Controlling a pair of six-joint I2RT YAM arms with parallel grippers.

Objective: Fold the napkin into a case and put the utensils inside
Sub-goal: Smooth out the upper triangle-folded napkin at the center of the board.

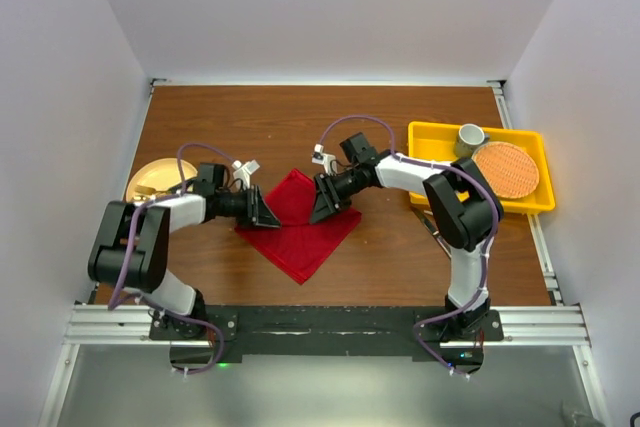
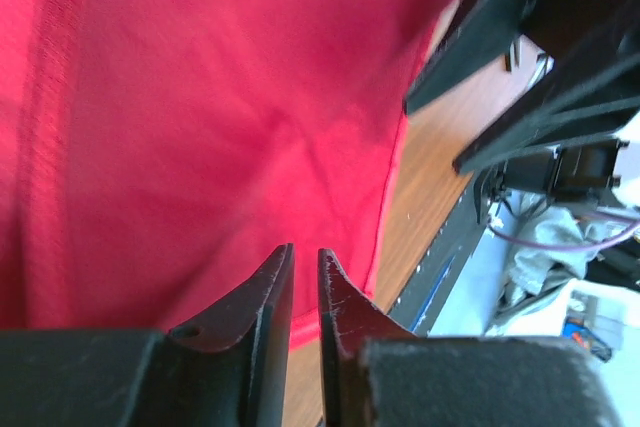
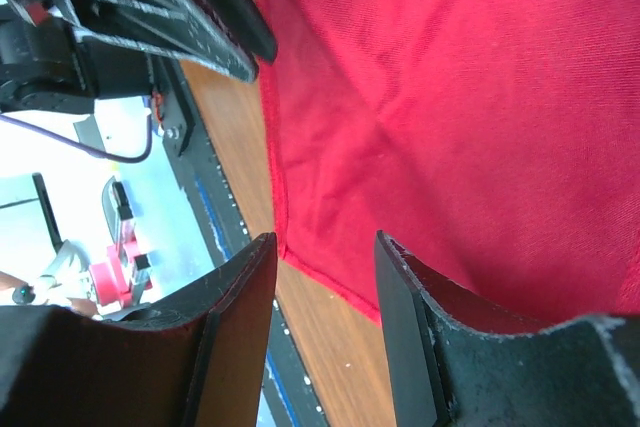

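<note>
Napkin point(image 1: 300, 235) edges hidden under left pincer point(image 1: 272, 215), right pincer point(image 1: 320, 212)

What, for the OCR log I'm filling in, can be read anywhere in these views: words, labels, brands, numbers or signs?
No text can be read in any view.
The napkin, yellow tray, woven mat and cup show no print.
The red clutter beyond the table edge is too blurred to tell.

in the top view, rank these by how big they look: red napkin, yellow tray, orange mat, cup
Largest to smallest in the top view:
1. yellow tray, though an arm hides part of it
2. red napkin
3. orange woven mat
4. cup
</note>
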